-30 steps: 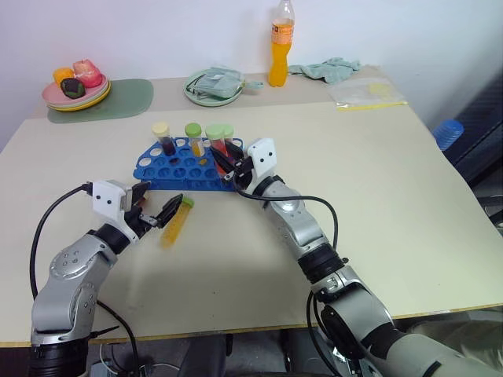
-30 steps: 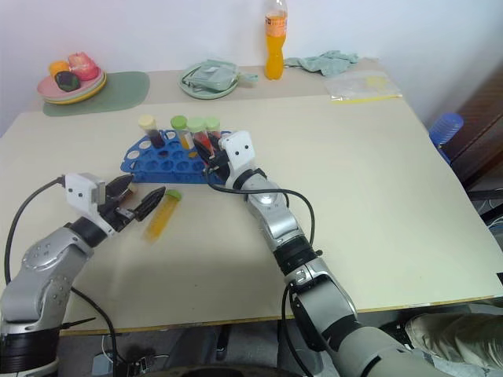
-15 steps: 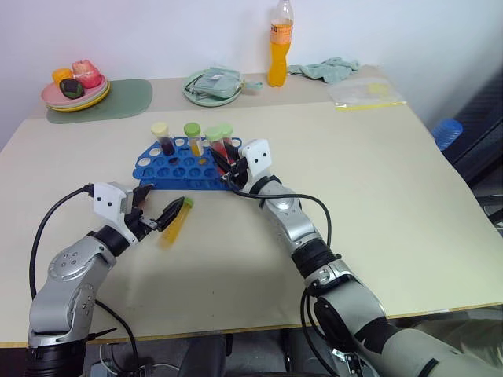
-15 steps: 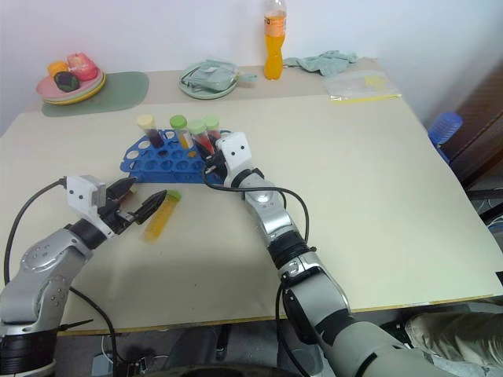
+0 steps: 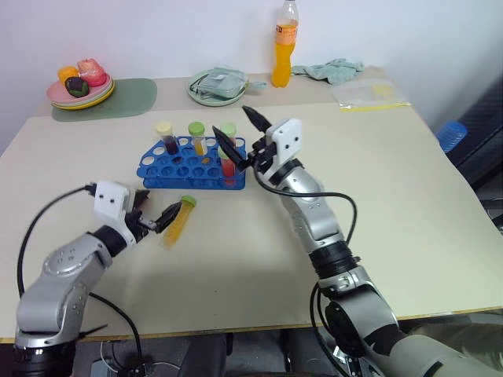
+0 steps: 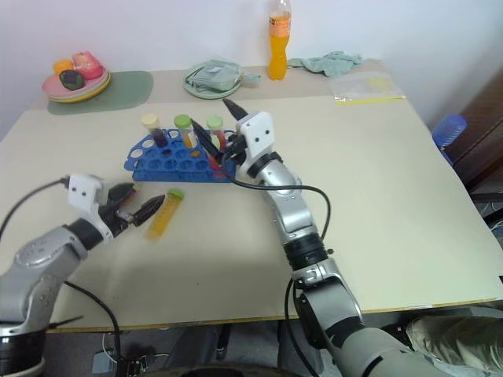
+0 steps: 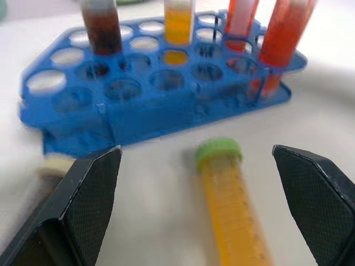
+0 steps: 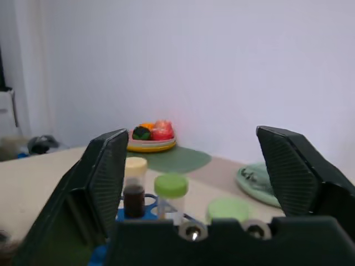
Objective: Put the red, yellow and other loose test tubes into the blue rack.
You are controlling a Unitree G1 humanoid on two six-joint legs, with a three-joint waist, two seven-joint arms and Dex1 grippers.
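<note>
The yellow tube (image 5: 178, 221) lies flat just before the blue rack (image 5: 161, 174), below and beyond the left gripper (image 5: 156, 218)'s wide-open fingers, which I'd close mid-barrel; the right gripper (image 5: 237, 133) hangs open, empty.

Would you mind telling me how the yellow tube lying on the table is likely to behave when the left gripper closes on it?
The yellow tube lies on its side, round and smooth, so it may roll or slip if nudged off-centre. It looks like stiff plastic, unlikely to bend. Nearly full of liquid, it is probably a little heavy for its size; the green cap should keep it sealed. The left gripper stands open above and to the left of it.
</note>
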